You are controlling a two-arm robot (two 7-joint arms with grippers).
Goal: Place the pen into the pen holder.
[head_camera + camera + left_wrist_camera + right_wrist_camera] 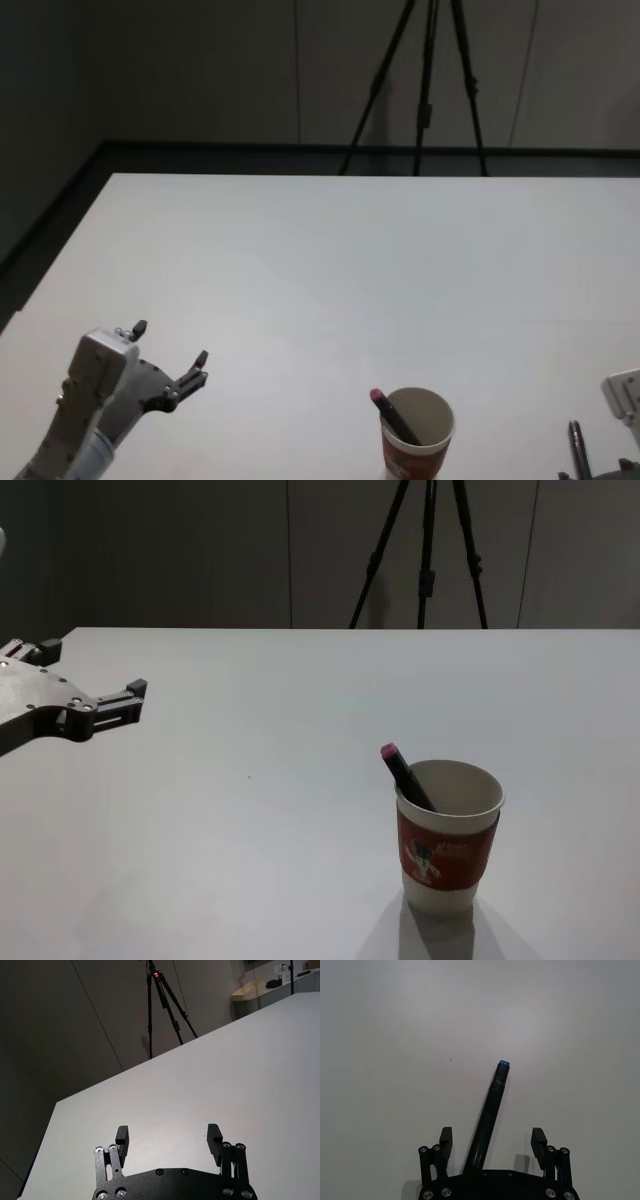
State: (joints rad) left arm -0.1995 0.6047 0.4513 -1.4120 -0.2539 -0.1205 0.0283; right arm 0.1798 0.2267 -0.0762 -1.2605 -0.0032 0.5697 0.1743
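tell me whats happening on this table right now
One pink-capped pen already leans inside the pen holder. A second, dark pen lies flat on the table between the open fingers of the right gripper, not yet grasped. The left gripper hovers open off to the left, holding nothing.

— Where do the cameras sit relative to the pen holder (417, 434)?
— Head looks steeply down on it; chest sees it close, side-on. Both share it and the tripod (420, 90) far behind.
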